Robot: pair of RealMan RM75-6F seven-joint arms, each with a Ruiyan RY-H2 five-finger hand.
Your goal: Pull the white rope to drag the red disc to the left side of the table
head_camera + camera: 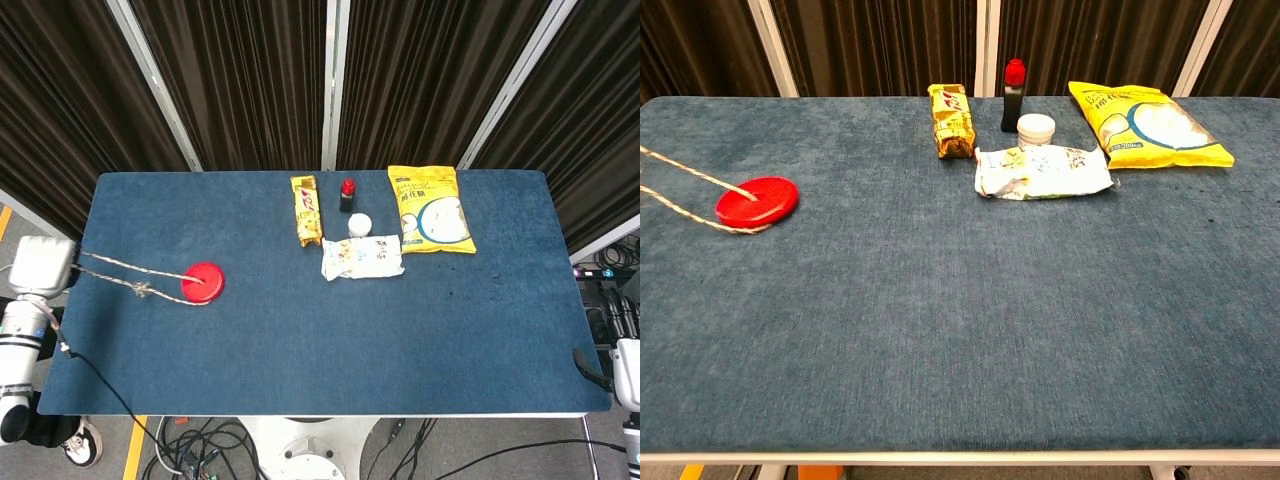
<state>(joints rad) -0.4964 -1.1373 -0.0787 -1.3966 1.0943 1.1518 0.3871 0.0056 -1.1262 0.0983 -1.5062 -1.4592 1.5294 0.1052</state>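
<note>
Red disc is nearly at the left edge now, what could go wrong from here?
The left robot hand holds the white rope beyond the table edge, so more pull could drag the red disc off. The hand is outside the chest view, so only the head view shows it.

A blue-clothed table is backed by dark pleated curtains; grey floor is seen beside it.
</note>
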